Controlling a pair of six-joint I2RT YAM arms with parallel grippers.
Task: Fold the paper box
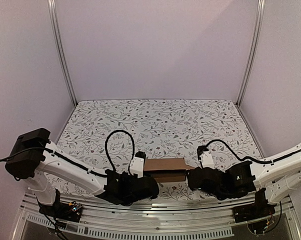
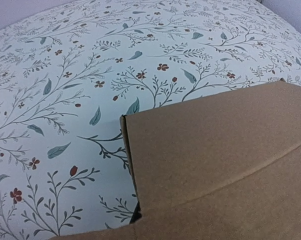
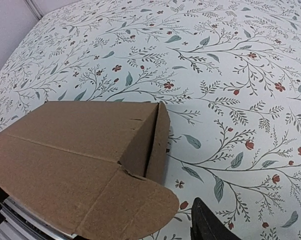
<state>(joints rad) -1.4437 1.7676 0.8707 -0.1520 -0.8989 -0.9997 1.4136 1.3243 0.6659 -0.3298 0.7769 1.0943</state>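
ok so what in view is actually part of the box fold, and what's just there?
Part of the job:
- cardboard box, lying between the two arms
- left gripper, at its left end
- right gripper, at its right end

Just there:
- floral table cover
- metal frame posts
No other loose things show.

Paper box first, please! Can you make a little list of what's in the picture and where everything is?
paper box: plain brown, partly folded into an oblong carton
end flap: rounded, sticking out, not tucked in
box place: near edge of the table, between both grippers
left gripper: at the box's left end; open or shut unclear
right gripper: at its right end; partly open
table: leaf and flower pattern
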